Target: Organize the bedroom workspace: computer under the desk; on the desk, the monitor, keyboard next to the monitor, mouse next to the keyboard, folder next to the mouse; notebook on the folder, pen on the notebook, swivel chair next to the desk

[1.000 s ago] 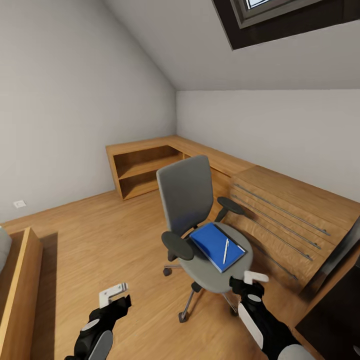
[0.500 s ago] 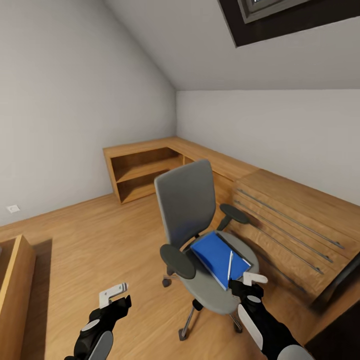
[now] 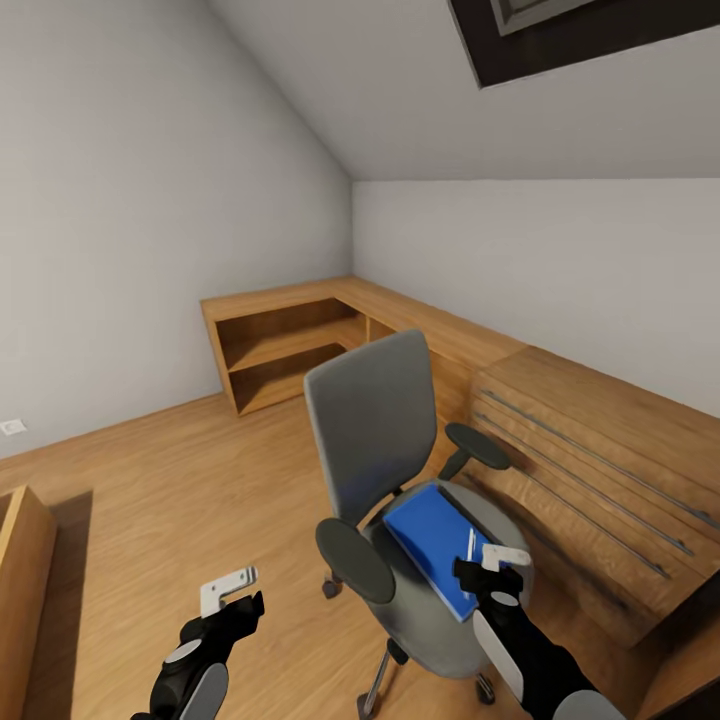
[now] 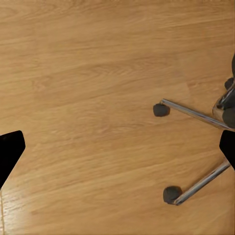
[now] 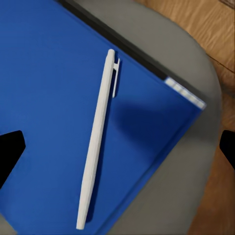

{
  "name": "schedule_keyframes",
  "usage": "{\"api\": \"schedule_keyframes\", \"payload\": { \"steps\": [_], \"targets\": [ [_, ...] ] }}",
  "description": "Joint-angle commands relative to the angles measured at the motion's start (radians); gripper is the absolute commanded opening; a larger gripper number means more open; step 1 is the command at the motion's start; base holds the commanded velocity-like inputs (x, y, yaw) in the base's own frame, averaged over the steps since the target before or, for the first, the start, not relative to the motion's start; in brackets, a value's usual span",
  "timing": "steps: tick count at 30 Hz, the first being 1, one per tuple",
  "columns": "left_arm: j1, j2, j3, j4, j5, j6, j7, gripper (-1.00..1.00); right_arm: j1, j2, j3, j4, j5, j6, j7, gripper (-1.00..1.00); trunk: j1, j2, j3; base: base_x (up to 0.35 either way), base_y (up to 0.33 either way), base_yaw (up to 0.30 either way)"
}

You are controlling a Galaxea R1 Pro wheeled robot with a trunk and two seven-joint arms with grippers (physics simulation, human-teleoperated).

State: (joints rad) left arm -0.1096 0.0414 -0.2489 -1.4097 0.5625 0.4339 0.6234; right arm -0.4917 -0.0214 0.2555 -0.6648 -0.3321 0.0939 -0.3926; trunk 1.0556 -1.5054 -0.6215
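The grey swivel chair stands on the wood floor just ahead of me, its back turned to the left. A bright blue folder lies on its seat, and a thin white pen lies on the folder. My right gripper hovers open over the folder's near edge beside the pen. In the right wrist view the pen lies on the folder, between the spread fingertips of the right gripper. My left gripper hangs open over bare floor left of the chair. Its wrist view shows the left gripper and the chair's chrome wheeled legs.
A low wooden shelf unit runs along the far walls into the corner. A wooden drawer chest stands close behind the chair on the right. A wooden frame edge sits at the left. Open floor lies left of the chair.
The whole view has shifted as I closed in on the chair, which now looks nearer and lower. My right gripper now sits over the folder's near edge by the pen.
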Motion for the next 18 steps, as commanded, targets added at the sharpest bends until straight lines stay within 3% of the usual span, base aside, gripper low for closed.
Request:
{"api": "schedule_keyframes", "payload": {
  "steps": [1, 6, 18],
  "targets": [
    [-0.001, 0.001, -0.003, -0.001, 0.007, 0.002, 0.009, 1.0, -0.001, -0.001, 0.016, -0.002, -0.005, 0.006, -0.009, 1.0, 0.0, -0.001, -0.001, 0.031, 0.0, 0.0],
    [-0.001, 0.002, 0.003, -0.01, 0.008, 0.0, 0.008, 1.0, -0.001, 0.006, 0.035, -0.003, -0.005, 0.003, -0.009, 1.0, 0.0, -0.001, -0.001, 0.005, 0.0, 0.0],
    [-0.001, 0.002, 0.003, -0.012, 0.008, 0.0, 0.009, 1.0, -0.001, 0.005, 0.033, -0.01, -0.005, 0.003, -0.008, 1.0, 0.046, -0.085, -0.039, 0.0, 0.0, 0.0]
  ]
}}
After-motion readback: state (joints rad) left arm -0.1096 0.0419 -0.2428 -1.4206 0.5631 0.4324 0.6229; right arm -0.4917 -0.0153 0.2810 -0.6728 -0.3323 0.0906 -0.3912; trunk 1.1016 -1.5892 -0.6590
